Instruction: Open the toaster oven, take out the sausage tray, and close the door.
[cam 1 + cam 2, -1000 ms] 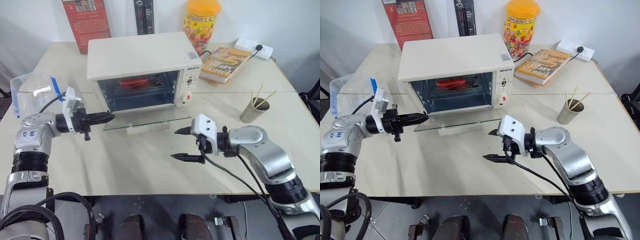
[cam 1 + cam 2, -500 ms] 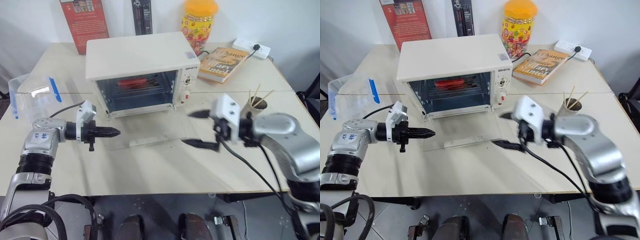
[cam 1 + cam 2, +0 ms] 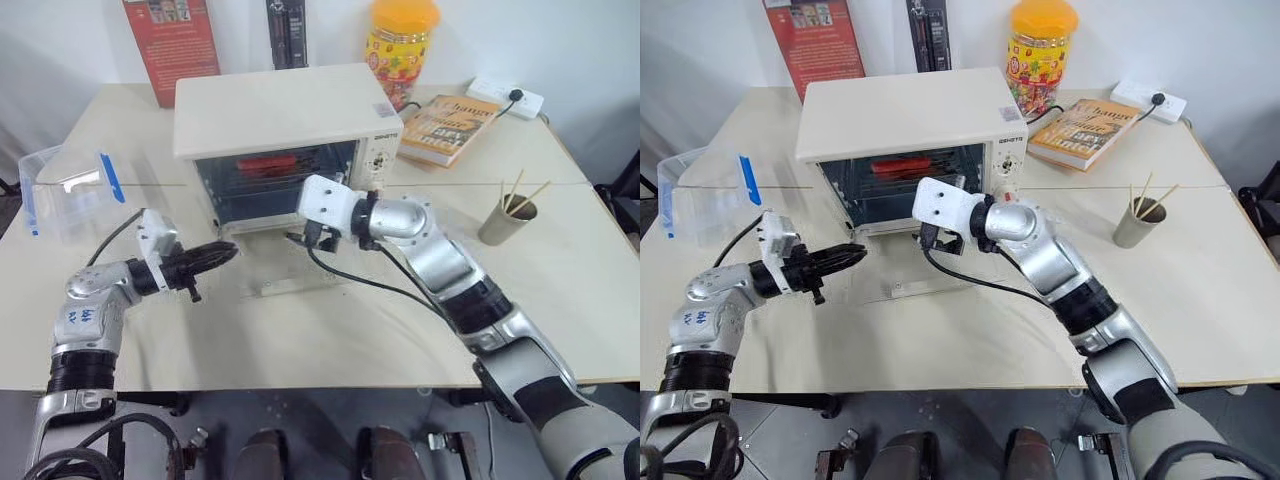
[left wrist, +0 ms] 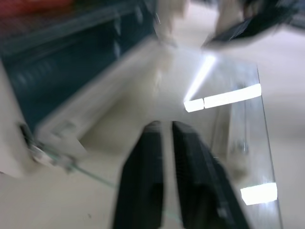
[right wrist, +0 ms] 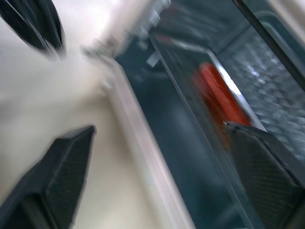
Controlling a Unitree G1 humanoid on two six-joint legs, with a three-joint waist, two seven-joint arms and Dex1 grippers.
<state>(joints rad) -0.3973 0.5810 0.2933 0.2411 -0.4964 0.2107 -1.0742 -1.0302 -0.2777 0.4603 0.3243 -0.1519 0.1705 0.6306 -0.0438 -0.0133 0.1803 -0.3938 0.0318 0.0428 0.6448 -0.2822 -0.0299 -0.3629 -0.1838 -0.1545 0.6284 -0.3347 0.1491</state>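
Toaster oven [image 3: 285, 125] at the back middle of the table [image 3: 330, 330], cream-white, knob panel at its right side. Door [image 3: 300, 265] swung fully down, glass panel lying flat on the tabletop in front of the cavity, white bar handle at its near edge. Sausage tray [image 3: 902, 168] on the rack inside the oven, red sausage [image 5: 221, 100] lying on its ribbed base.

Right gripper [image 5: 162, 157] now at the oven mouth, fingers spread wide, one pad [image 5: 267, 176] near the tray's front edge with the sausage just beyond it; nothing held. A second ago this arm hung low over the bare table right of the door; half a second ago it was raised and level with the knob panel. It has since swept across to the cavity opening, and its white wrist block [image 3: 325, 205] covers part of the opening.

Left gripper [image 3: 225, 250] just off the left corner of the lowered door, pointing toward it. Fingers [image 4: 147, 167] stand slightly parted with a thin gap, gripping nothing; earlier they were pressed together. The hand has barely shifted.

Clear plastic box with blue clip [image 3: 70, 190] at the table's left edge. Orange-lidded jar [image 3: 402, 45] behind the oven, book [image 3: 450, 125] to its right, white power strip [image 3: 508, 95] beyond that. Cup of sticks [image 3: 508, 220] well right of the door. Red box [image 3: 172, 45] at the back left.
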